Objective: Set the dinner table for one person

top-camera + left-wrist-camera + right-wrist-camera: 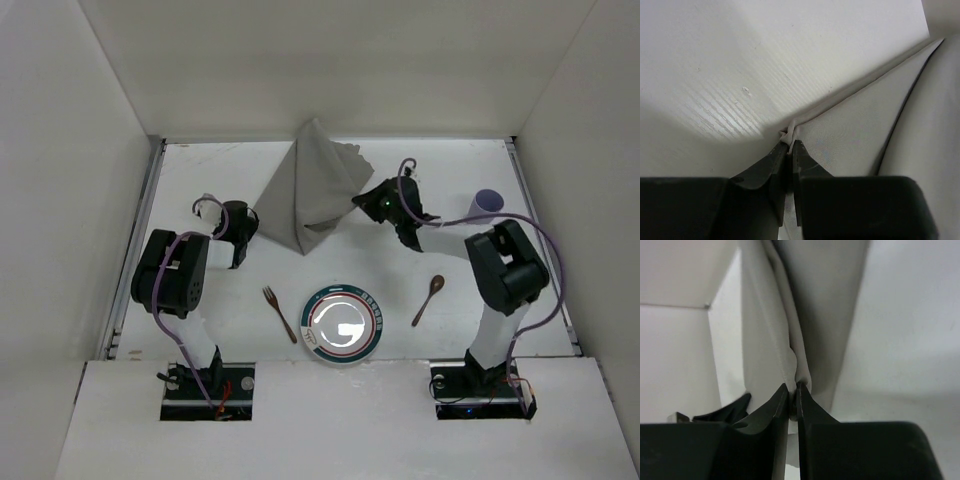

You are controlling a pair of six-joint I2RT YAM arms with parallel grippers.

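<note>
- step in hand, as i judge it: spreading the grey fabric cloth [312, 190], which is held up between both arms and bunched into a peak towards the far wall.
- the left gripper [790, 145] has its fingers pressed together on the cloth's hem. the right gripper [792, 390] is likewise pinched onto a fold of it.
- the next move probably calls for drawing the two grips apart and lowering together, so that the cloth lands flat rather than creased.
- the large flat white rectangular dinner table [200, 185] lies level beneath everything. its long axis seems to run left to right, with the metal side edges running near to far.
- the round white plate with a green and red rim [343, 325], the brown fork [278, 312] and the brown spoon [430, 298] lie near the front edge. the lilac cup [487, 203] stands far right.
</note>
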